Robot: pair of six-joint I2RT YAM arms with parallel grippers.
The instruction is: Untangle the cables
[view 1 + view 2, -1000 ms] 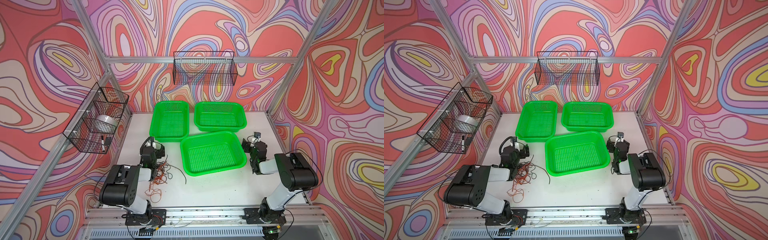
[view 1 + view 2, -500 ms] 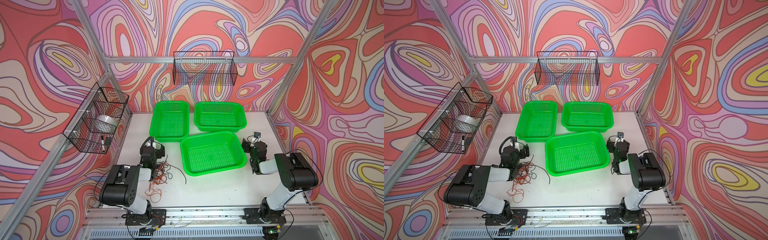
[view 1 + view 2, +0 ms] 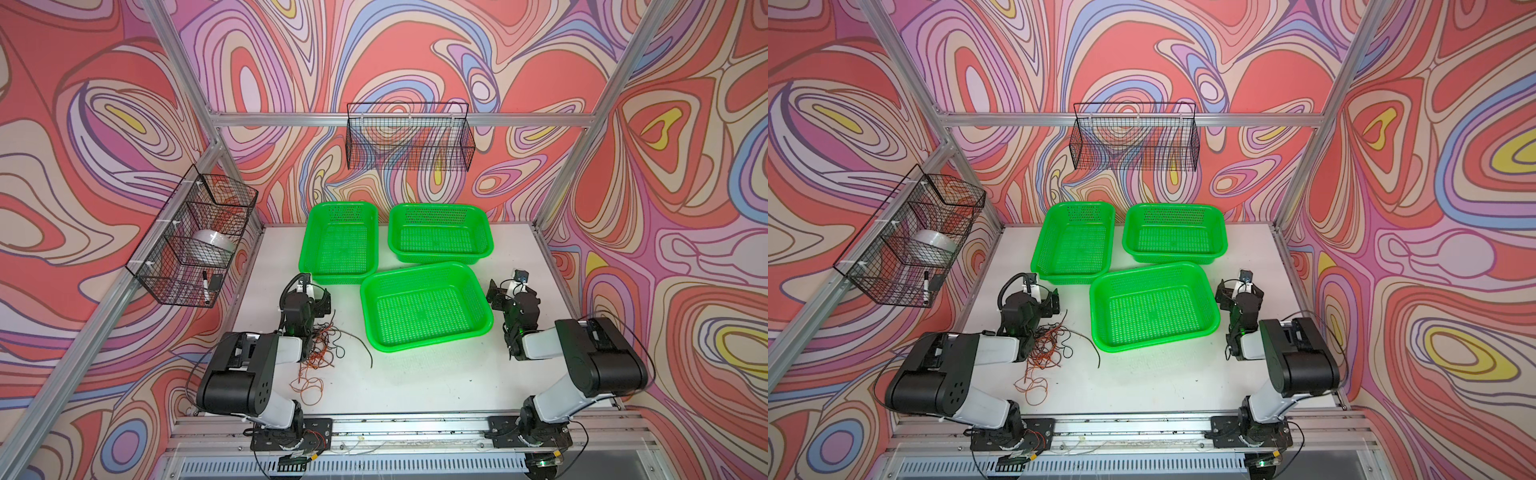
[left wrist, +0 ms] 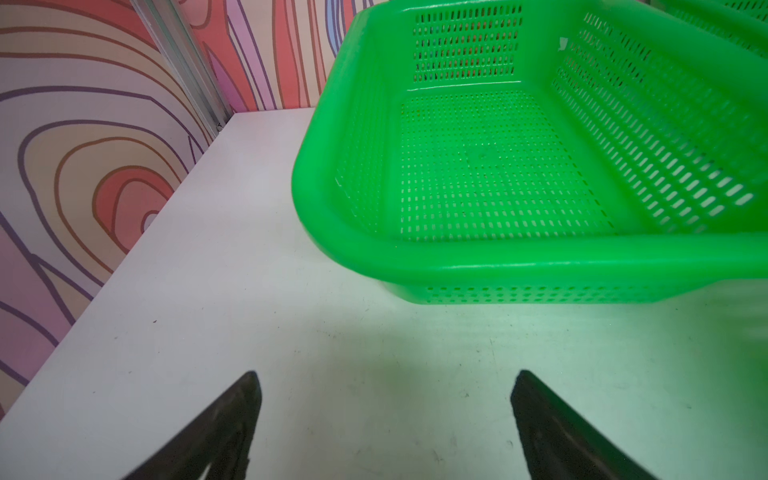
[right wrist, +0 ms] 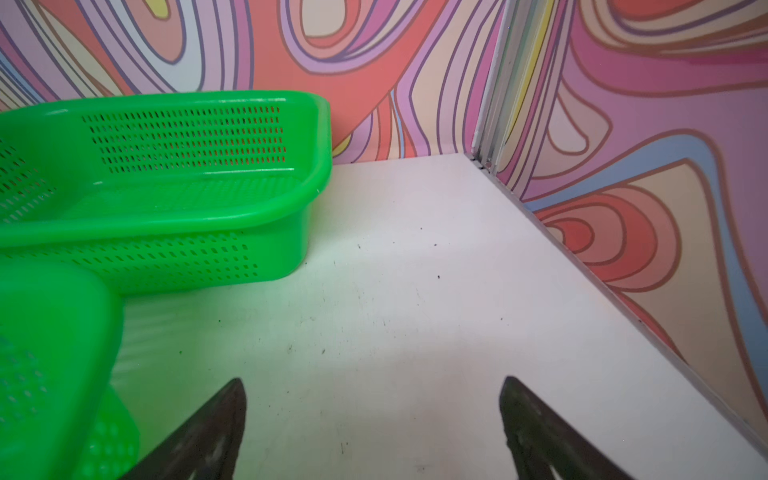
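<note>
White desk (image 3: 415,386) carries the cables (image 3: 318,357), tangled at the frame's lower left, perhaps partly under our arm (image 3: 286,349). We see left jaws and right jaws wide apart, empty.

Nothing in here can be read from where I stand. The three green perforated plastic baskets (image 3: 428,338) carry no legible mark; one has a small pale fleck (image 4: 563,43) on its inner wall, too small to tell whether it is a sticker. The black-and-white marker pen (image 3: 205,286) in the black wire wall basket (image 3: 170,286) and the small dark card (image 3: 215,282) beside it are too small to show print.
</note>
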